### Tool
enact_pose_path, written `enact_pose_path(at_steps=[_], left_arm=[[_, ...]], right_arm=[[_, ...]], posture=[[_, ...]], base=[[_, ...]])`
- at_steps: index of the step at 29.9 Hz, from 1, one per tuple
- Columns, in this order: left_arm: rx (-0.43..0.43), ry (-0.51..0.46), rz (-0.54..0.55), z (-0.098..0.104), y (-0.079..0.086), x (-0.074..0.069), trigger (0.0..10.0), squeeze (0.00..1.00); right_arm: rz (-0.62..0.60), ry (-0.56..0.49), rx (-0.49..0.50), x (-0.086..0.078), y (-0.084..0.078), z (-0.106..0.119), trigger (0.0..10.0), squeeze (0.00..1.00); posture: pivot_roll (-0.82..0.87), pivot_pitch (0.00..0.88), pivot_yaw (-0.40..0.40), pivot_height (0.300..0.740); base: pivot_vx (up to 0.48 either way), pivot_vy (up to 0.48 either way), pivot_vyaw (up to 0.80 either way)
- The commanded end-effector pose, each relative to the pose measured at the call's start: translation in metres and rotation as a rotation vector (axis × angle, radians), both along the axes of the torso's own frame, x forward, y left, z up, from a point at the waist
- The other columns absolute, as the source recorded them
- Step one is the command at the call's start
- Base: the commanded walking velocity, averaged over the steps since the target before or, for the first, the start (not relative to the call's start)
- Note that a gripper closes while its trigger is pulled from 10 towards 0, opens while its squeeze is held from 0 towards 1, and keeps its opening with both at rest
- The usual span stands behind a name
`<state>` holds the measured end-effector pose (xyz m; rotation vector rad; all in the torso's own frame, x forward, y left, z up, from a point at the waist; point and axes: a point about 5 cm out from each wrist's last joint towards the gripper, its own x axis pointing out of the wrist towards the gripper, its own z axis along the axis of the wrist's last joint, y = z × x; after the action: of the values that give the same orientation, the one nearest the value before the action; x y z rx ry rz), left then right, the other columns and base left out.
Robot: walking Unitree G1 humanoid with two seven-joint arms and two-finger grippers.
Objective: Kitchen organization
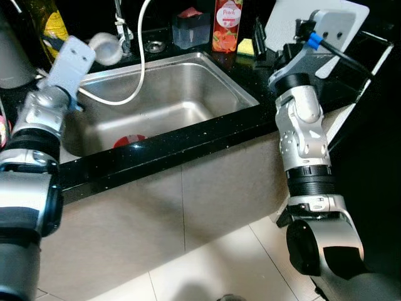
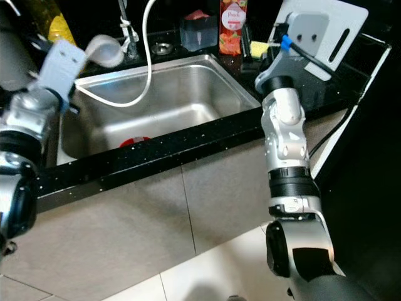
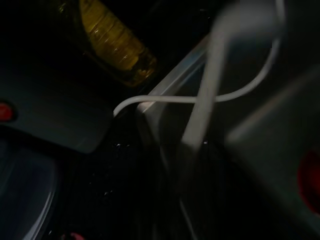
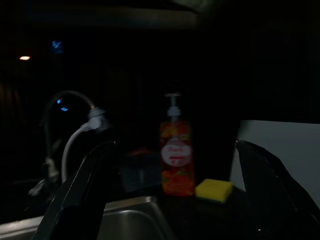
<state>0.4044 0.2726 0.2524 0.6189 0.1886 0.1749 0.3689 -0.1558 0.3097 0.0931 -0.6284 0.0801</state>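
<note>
**Both arms reaching out around the sink, nothing gripped for certain**

The right gripper (image 4: 170, 200) is hanging with its jaws spread wide and empty, lined up toward the far right corner of the counter (image 1: 207, 135), probably so the soap bottle (image 4: 176, 160) and the yellow sponge (image 4: 214, 190) beside it fall between the fingers. The left gripper (image 1: 94, 47) is raised over the sink's far left corner next to a pale cup-like thing (image 1: 108, 49); whether its jaws are gripping it or are open I cannot tell. A white hose (image 1: 141, 63) is looping from the tap (image 1: 122, 25) down into the steel sink (image 1: 188, 94), where something red (image 1: 128, 140) is lying near the front wall. A white cutting board (image 2: 332, 31) is leaning at the far right, likely parked upright to drain.
</note>
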Motion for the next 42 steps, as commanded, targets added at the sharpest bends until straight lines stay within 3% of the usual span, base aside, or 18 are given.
enact_pose_path(at_steps=[1, 3, 4, 7, 8, 10, 11, 12, 14, 16, 19, 20, 22, 27, 34, 36, 39, 42], left_arm=[[-0.051, -0.049, -0.007, 0.01, 0.0, 0.001, 10.0, 1.0], [-0.11, -0.097, -0.014, 0.016, -0.001, 0.002, 10.0, 1.0], [-0.136, -0.168, -0.022, 0.026, -0.002, 0.002, 10.0, 0.83], [-0.153, -0.218, -0.029, 0.033, -0.003, 0.002, 10.0, 0.83], [-0.167, -0.38, -0.018, 0.055, 0.0, -0.001, 10.0, 0.0], [-0.179, -0.494, -0.006, 0.07, 0.002, -0.005, 10.0, 0.0], [-0.181, -0.664, 0.045, 0.091, 0.01, -0.015, 10.0, 0.0], [0.001, -0.912, 0.23, 0.123, 0.029, -0.042, 10.0, 0.0], [0.056, -0.944, 0.319, 0.125, 0.039, -0.051, 10.0, 0.0], [0.085, -0.932, 0.391, 0.121, 0.049, -0.057, 10.0, 0.0], [-0.115, -0.626, 0.54, 0.059, 0.088, -0.056, 10.0, 0.0], [-0.115, -0.626, 0.54, 0.059, 0.088, -0.056, 10.0, 0.0], [-0.281, -0.407, 0.58, 0.006, 0.1, -0.06, 10.0, 0.0], [-0.391, -0.206, 0.463, -0.032, 0.087, -0.066, 10.0, 0.0], [-0.212, -0.132, 0.367, -0.035, 0.073, -0.066, 10.0, 0.0], [-0.011, -0.291, 0.433, -0.02, 0.062, -0.078, 10.0, 0.0], [-0.035, -0.447, 0.463, -0.02, 0.028, -0.101, 10.0, 0.0], [-0.084, -0.483, 0.448, -0.025, 0.003, -0.118, 10.0, 0.0]], right_arm=[[-0.007, 0.006, 0.004, -0.002, -0.002, -0.001, 10.0, 0.0], [-0.004, 0.011, 0.002, -0.002, -0.001, -0.002, 10.0, 0.0], [0.002, 0.01, -0.001, -0.002, 0.0, -0.002, 10.0, 0.0], [0.006, 0.01, -0.003, -0.002, 0.001, -0.001, 10.0, 0.0], [0.01, 0.011, -0.002, -0.002, 0.002, -0.001, 10.0, 0.0], [0.012, 0.012, -0.001, -0.001, 0.002, 0.0, 10.0, 0.0], [0.018, 0.012, -0.001, -0.001, 0.004, 0.0, 10.0, 0.0], [0.026, 0.012, -0.001, -0.001, 0.006, 0.0, 10.0, 0.0], [0.028, 0.017, 0.002, -0.001, 0.007, -0.001, 10.0, 0.0], [0.028, 0.023, 0.005, -0.001, 0.007, -0.002, 10.0, 0.0], [0.04, 0.029, 0.005, -0.001, 0.011, -0.004, 10.0, 0.0], [0.04, 0.029, 0.005, -0.001, 0.011, -0.004, 10.0, 0.0], [0.035, 0.023, 0.001, -0.002, 0.008, -0.002, 10.0, 0.0], [-0.02, 0.028, 0.001, -0.001, -0.011, 0.002, 10.0, 0.0], [-0.042, 0.03, -0.006, -0.002, -0.018, 0.0, 10.0, 0.0], [-0.042, 0.032, -0.001, -0.005, -0.017, -0.004, 10.0, 0.0], [-0.046, 0.035, -0.014, -0.007, -0.019, -0.008, 10.0, 0.0], [-0.061, 0.037, -0.012, -0.007, -0.025, -0.008, 10.0, 0.0]], posture=[[0.11, 0.0, 0.042, 0.74], [0.12, 0.0, 0.036, 0.74], [0.12, 0.0, 0.033, 0.74], [0.12, 0.0, 0.033, 0.74], [0.13, 0.0, 0.022, 0.74], [0.13, 0.0, 0.022, 0.74], [0.13, 0.0, 0.022, 0.74], [0.14, 0.0, 0.021, 0.74], [0.14, 0.0, 0.021, 0.74], [0.14, 0.0, 0.021, 0.74], [0.16, 0.0, 0.014, 0.74], [0.16, 0.0, 0.014, 0.74], [0.16, 0.0, 0.02, 0.74], [0.15, 0.017, 0.014, 0.74], [0.16, 0.019, 0.028, 0.74], [0.15, 0.017, 0.036, 0.74], [0.14, 0.0, 0.056, 0.74], [0.15, 0.007, 0.055, 0.74]], base=[[0.0, 0.0, 0.0], [0.0, 0.0, 0.0], [0.0, 0.0, 0.0], [0.0, 0.0, 0.0], [0.0, 0.0, 0.0], [0.0, 0.0, 0.0], [0.0, 0.0, 0.0], [0.0, 0.0, 0.0], [0.0, 0.0, 0.0], [0.0, 0.0, 0.0], [0.0, 0.0, 0.0], [0.0, 0.0, 0.0], [0.0, 0.0, 0.0], [0.0, 0.0, 0.0], [0.0, 0.0, 0.0], [0.0, 0.0, 0.0], [0.0, 0.0, 0.0], [0.0, 0.0, 0.0]])
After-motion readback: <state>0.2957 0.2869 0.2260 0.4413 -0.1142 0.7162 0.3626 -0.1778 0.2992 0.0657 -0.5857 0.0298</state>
